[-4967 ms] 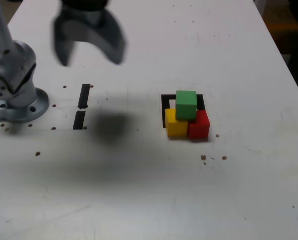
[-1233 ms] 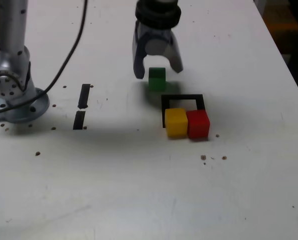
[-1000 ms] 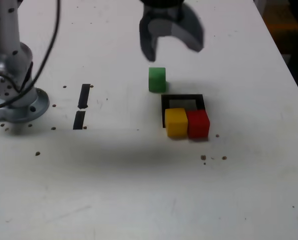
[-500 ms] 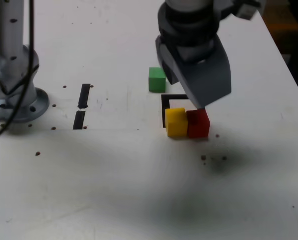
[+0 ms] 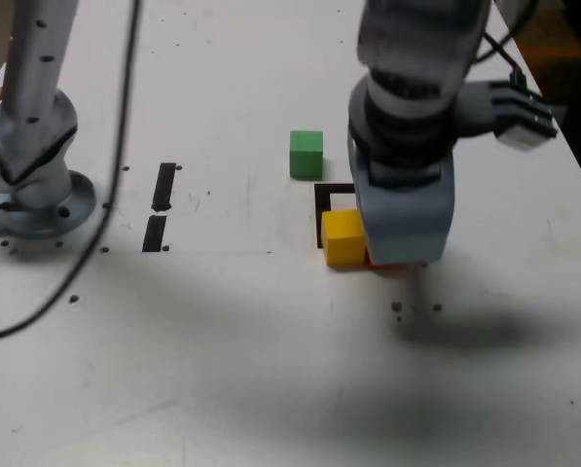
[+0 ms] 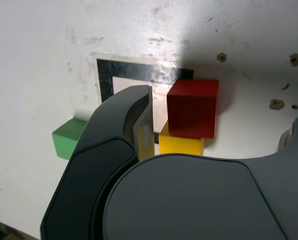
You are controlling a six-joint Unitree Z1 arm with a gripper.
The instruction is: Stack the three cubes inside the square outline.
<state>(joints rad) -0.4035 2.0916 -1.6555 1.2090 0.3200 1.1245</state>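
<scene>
While the arm point(image 5: 412, 49) reaches down from the upper right of the exterior view, its gripper point(image 6: 217, 116) hangs released over the red cube point(image 6: 192, 109), fingers spread wide and nothing grasped between them. From the wrist, the red cube shows in the gap between the fingers, apart from both.

In the exterior view, the yellow cube point(image 5: 344, 239) sits right of centre in the frame, over the lower left part of the square outline point(image 5: 322, 204). Just to its right is the red cube, nearly all hidden behind the gripper, with only a thin red strip showing under the gripper's lower edge. The wrist view shows the red and yellow cubes close together, with the red one hiding part of the yellow. Some of the outline's white centre is bare, and its black border shows beyond the cubes.

The green cube point(image 5: 307, 155) stands by itself on the table point(image 5: 241, 360), outside the outline, up and to the left of it in the exterior view, slightly above the middle of the frame. No cube rests on another.

Two black strips point(image 5: 164, 187) lie left of centre in that same view, one above the other. The arm's base point(image 5: 39, 206) stands at the left edge, and a dark cable point(image 5: 118, 175) curves down between it and the strips, crossing to the lower left.
</scene>
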